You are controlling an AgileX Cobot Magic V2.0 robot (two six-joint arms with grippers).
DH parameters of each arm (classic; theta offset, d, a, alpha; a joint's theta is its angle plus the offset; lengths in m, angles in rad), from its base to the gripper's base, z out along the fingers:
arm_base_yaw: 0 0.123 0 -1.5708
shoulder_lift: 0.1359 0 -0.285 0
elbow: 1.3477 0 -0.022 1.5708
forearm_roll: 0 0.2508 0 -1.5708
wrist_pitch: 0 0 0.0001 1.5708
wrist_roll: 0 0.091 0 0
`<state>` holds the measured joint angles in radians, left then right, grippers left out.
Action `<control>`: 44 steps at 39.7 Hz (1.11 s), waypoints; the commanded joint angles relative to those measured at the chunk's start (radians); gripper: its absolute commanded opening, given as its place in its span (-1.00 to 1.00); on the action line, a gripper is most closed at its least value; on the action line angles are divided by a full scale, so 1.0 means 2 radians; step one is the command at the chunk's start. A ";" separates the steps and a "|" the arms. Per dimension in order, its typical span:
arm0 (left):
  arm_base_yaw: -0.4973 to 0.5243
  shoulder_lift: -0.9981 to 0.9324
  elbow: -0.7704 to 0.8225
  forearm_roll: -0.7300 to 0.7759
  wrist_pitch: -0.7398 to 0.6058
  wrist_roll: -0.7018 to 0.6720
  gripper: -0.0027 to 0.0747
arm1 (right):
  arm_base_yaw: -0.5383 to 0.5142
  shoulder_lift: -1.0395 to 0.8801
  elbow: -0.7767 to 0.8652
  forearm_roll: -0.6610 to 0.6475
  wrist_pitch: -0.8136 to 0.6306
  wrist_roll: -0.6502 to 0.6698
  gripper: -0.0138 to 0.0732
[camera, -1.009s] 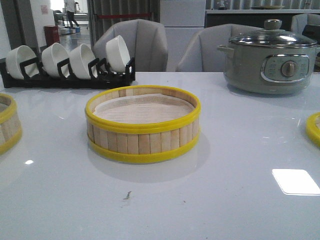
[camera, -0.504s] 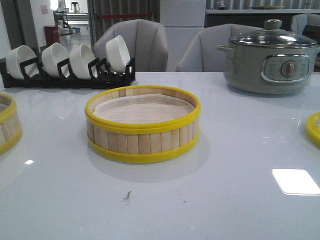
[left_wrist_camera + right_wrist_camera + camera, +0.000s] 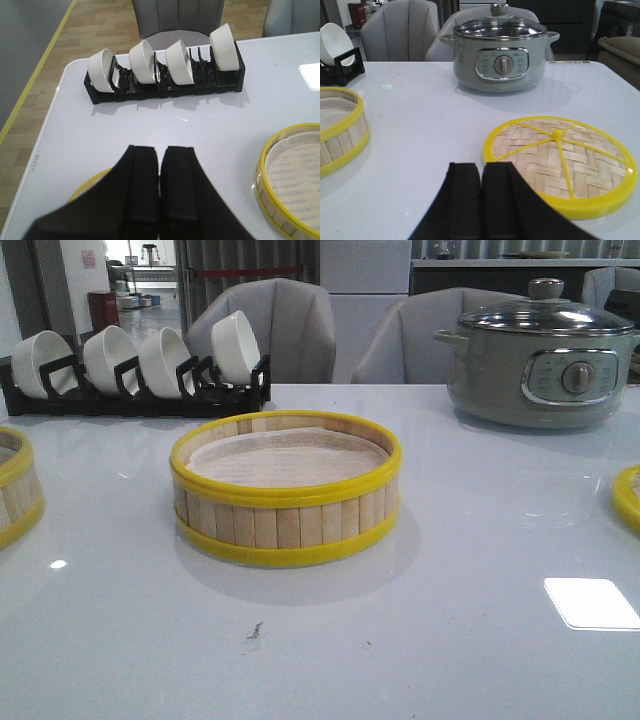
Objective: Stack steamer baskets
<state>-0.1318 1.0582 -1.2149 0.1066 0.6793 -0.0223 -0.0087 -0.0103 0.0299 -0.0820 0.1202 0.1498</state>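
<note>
Nearest, in the wrist views: left claw [image 3: 160, 200] pinched narrow, empty, above a basket rim [image 3: 92, 181] at lower left; right claw [image 3: 481, 200] likewise narrow and empty, just short of the lid [image 3: 560, 165] at lower right. Mid-frame in the front view: lined basket [image 3: 286, 488] alone on the worktop [image 3: 450, 640], nothing stacked yet. At the left edge, a second basket [image 3: 18, 495]. Farther back: bowl rack [image 3: 135, 368] upper left, pot [image 3: 540, 365] upper right. Likely step: opening approach. Next: widen left claw, grip the side basket's rim.

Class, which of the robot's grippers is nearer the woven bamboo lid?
Right. The right gripper hangs beside the woven lid at the table's right edge; the left gripper is over the far-left basket.
</note>
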 commanded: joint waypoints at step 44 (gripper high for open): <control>-0.003 -0.007 -0.018 0.014 -0.018 0.000 -0.72 | -0.002 0.330 -0.390 -0.021 0.179 -0.003 -0.62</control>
<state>-0.1342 1.0582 -1.2149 0.1315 0.7008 -0.0223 -0.0087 0.5750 -0.6783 -0.1237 0.5110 0.1498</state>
